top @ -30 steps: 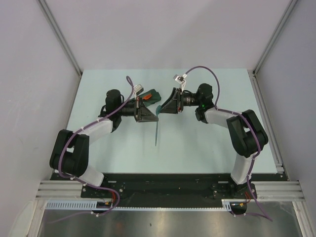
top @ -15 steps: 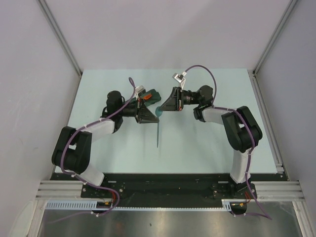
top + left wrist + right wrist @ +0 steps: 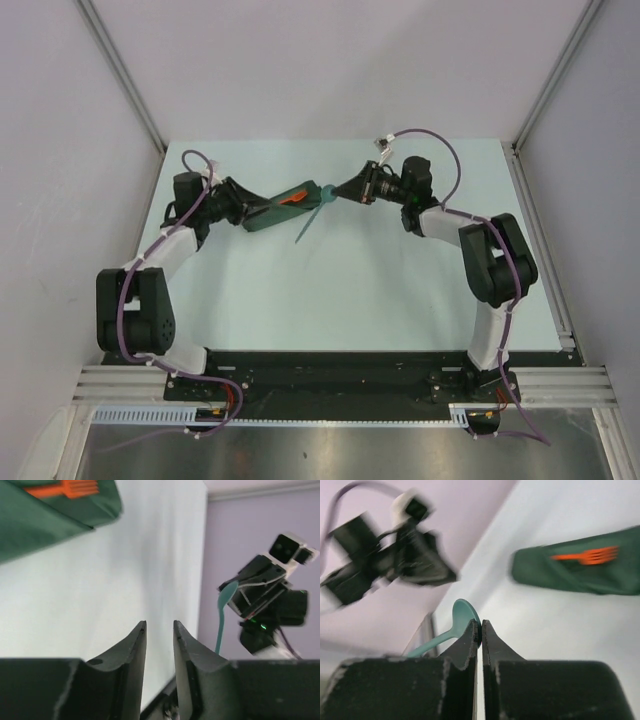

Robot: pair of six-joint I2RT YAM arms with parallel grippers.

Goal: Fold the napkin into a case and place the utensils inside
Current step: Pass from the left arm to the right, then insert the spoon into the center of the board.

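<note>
- Overhead view: bright, even, diffuse light, with only faint soft shadows on the pale tabletop [image 3: 400, 290].
- Left wrist view: the cloth [image 3: 50, 525] up-left of the left end effector [image 3: 159, 625] is blurred.
- Right wrist view: the left arm [image 3: 395, 560] beyond the right end effector [image 3: 480, 624] is heavily smeared, and the spoon [image 3: 462, 615] at its tips is soft.

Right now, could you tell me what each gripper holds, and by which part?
The right gripper pinches the teal spoon at its bowl end; left gripper holds nothing.
</note>
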